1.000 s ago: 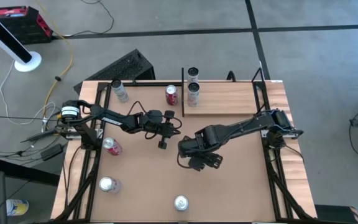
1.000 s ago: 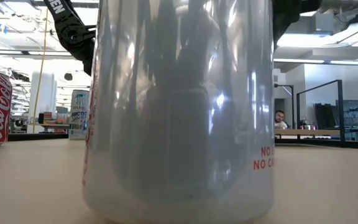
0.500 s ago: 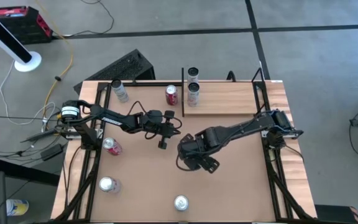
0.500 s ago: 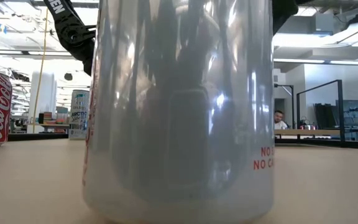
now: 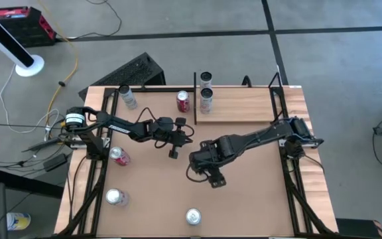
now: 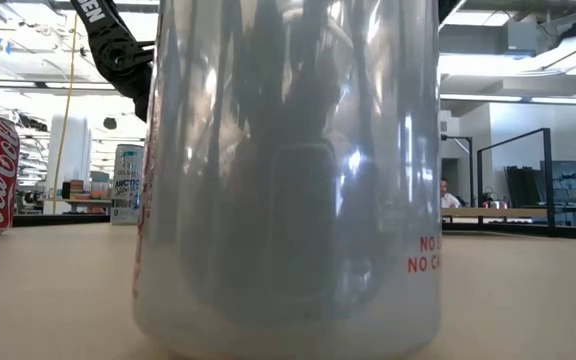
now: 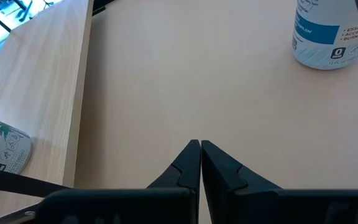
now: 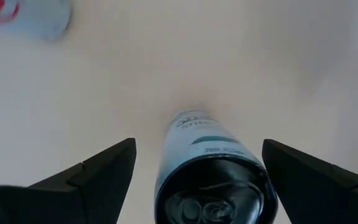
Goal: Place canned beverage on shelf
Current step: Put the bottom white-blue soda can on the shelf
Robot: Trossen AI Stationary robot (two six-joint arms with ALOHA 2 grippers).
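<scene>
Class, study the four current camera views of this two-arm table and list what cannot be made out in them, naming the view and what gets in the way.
- Low view: the pale silvery can right at the lens hides most of the table.
- Right wrist view: the white-and-teal can between the open right gripper is cut off by the frame edge.
- High view: the arm hides that can; labels on the cans on the pale wood-grain shelf are too small.
- Left wrist view: the blue-and-white can is cut off.

silver can filling, blocking low view

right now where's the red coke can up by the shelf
In the high view the red coke can stands on the tabletop just left of the shelf, beside its black rail.
</scene>
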